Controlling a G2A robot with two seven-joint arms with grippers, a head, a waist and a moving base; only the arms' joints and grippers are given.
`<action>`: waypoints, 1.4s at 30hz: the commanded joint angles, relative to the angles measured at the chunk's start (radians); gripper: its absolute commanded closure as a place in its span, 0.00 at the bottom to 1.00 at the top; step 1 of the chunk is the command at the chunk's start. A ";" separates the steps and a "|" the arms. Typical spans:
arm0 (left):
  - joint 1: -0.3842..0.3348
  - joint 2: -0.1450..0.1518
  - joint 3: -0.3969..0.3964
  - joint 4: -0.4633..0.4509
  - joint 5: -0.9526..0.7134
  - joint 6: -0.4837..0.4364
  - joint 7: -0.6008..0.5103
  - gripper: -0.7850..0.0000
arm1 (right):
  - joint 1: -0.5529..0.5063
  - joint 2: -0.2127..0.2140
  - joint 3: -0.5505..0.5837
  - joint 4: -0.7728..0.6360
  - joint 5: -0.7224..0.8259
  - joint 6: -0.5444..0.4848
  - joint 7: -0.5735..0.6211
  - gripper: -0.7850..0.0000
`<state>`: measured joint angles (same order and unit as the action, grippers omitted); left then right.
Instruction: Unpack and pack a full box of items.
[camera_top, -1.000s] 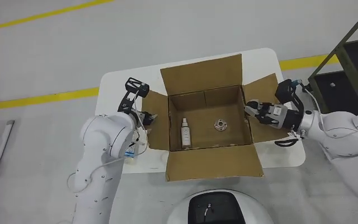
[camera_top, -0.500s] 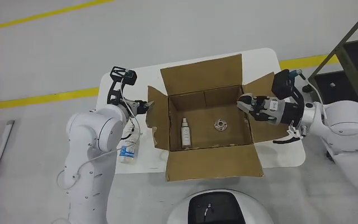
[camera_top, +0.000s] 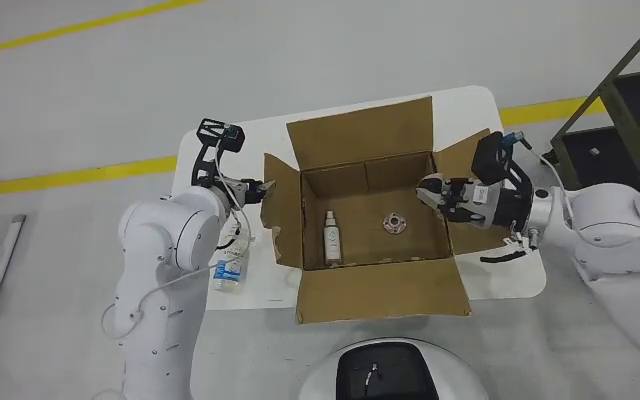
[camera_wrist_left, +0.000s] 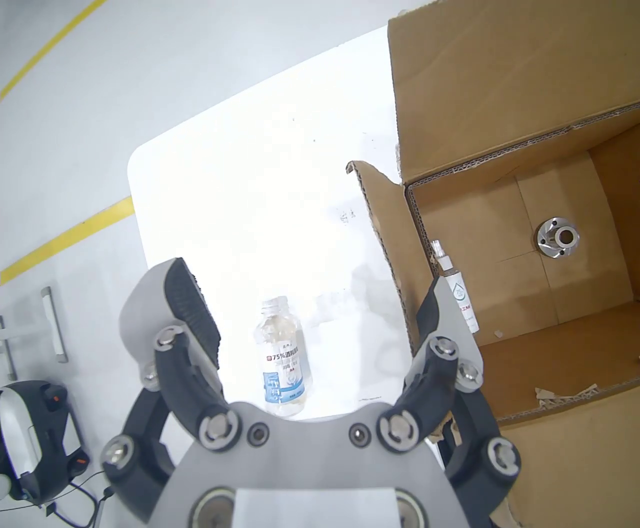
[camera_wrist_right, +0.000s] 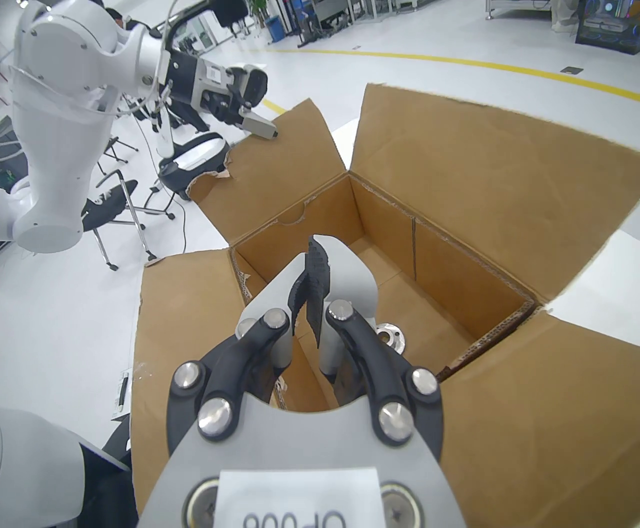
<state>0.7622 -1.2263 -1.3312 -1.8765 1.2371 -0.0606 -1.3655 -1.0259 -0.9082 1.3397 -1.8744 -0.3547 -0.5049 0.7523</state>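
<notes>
A white table (camera_top: 470, 105) with rounded corners is standing on a pale grey floor (camera_top: 100, 80) that is carrying yellow lines (camera_top: 90, 172). A dark metal rack (camera_top: 600, 110) is showing at 3 o'clock of the table in the top view. The right wrist view is taking in an open hall with a black chair (camera_wrist_right: 115, 200).

The cardboard box (camera_top: 370, 130) is sitting in the middle of the table with all four flaps folded outward. Inside, a small spray bottle (camera_top: 331, 236) is lying flat toward the 9 o'clock side of the box floor. A round metal flange (camera_top: 395, 221) is resting near the centre, well apart from the spray bottle. A clear bottle (camera_top: 228, 272) is lying on the table at about 8 o'clock of the box.

The left pincer (camera_wrist_left: 307, 300) is hanging wide open and holding nothing, just beside the torn edge of the 9 o'clock flap; whether it is touching the flap I cannot tell. The right pincer (camera_wrist_right: 320, 260) is hovering at the box's 3 o'clock wall, its fingers pressed together on nothing and pointing into the box
</notes>
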 joint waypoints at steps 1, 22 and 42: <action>0.000 0.000 0.000 0.000 0.000 0.000 0.000 0.00 | 0.032 -0.004 -0.049 -0.006 -0.057 0.053 0.054 1.00; 0.007 0.027 -0.179 0.048 -0.030 -0.111 0.133 0.00 | 0.236 -0.073 -0.357 0.166 -0.085 0.259 0.122 1.00; -0.006 0.040 -0.231 0.110 -0.051 -0.196 0.156 0.00 | 0.533 -0.235 -0.699 0.345 -0.045 0.813 0.270 1.00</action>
<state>0.7565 -1.1868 -1.5619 -1.7664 1.1863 -0.2571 -1.2097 -0.4916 -1.1435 0.6387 -1.5275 -0.4005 0.3088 1.0217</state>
